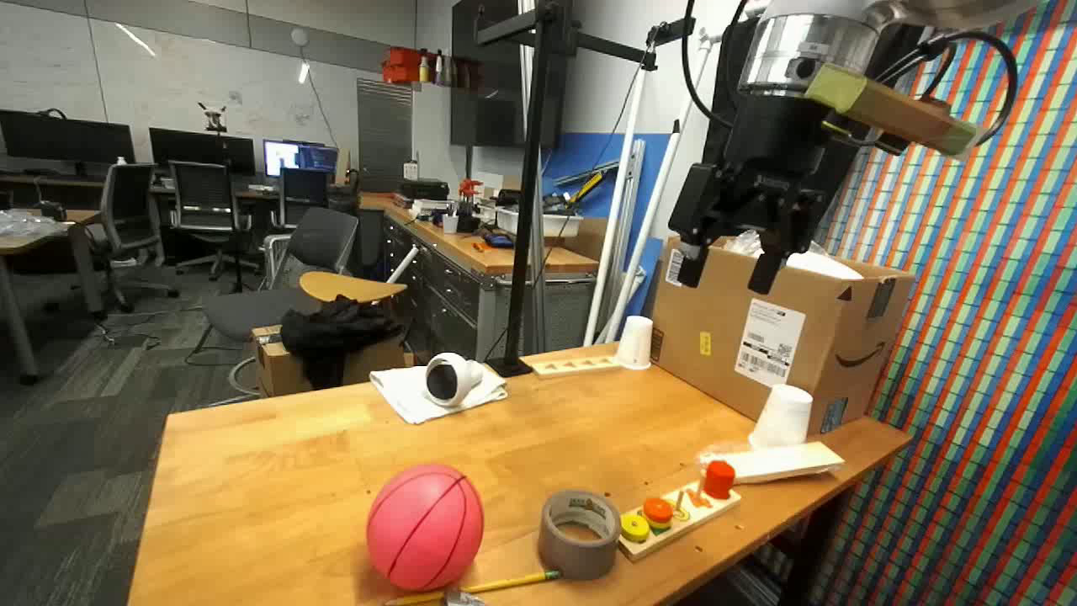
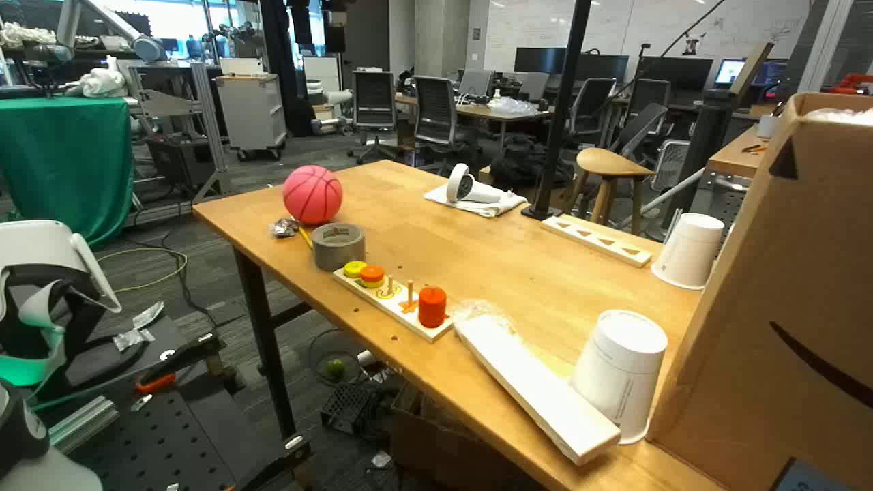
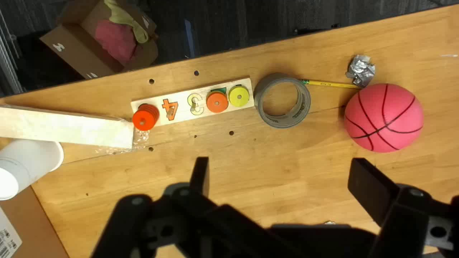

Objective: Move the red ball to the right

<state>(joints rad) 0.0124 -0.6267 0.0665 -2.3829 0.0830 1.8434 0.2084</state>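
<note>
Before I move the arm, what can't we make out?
Red ball, all three views: underside hidden by its own bulk.
Foil, in an exterior view: cut off by the bottom edge.
Pencil, in an exterior view: one end hidden behind the tape roll.
Box, in an exterior view: lower contents hidden by its walls.
Shipping label, in an exterior view: print too small to read.
Cup, wrist view: cut off by the left edge.

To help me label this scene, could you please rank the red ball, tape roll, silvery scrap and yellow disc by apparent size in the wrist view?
Largest to smallest:
1. red ball
2. tape roll
3. silvery scrap
4. yellow disc
</note>
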